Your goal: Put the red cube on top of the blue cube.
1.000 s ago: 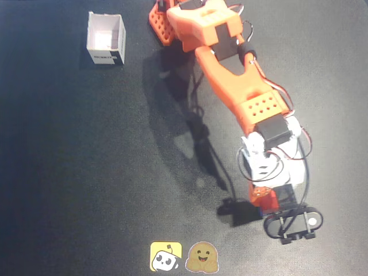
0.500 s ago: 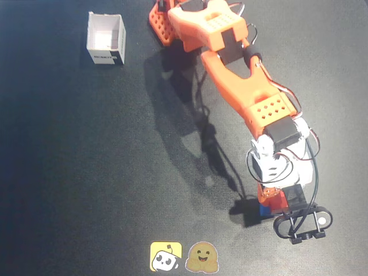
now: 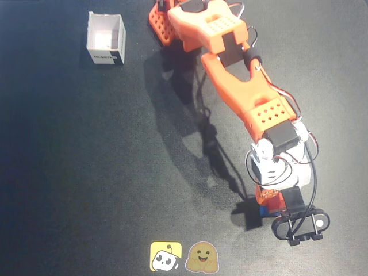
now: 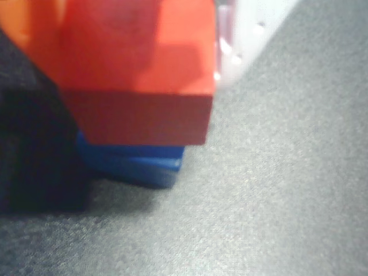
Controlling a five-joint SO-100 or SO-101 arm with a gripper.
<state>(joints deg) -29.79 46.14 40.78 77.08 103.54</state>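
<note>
While a white box (image 3: 106,39) is seen upper left in the overhead view, the gripper (image 3: 270,202) is extended lower right. The red cube (image 4: 138,86) is clasped between an orange finger and a white finger (image 4: 247,34), directly above the blue cube (image 4: 135,164), offset; contact cannot be told.

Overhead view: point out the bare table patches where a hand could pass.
Widest free patch: the dark table between the white box, the stickers and the arm. Crowded at lower right, where the hand covers the red cube and the blue cube.
</note>
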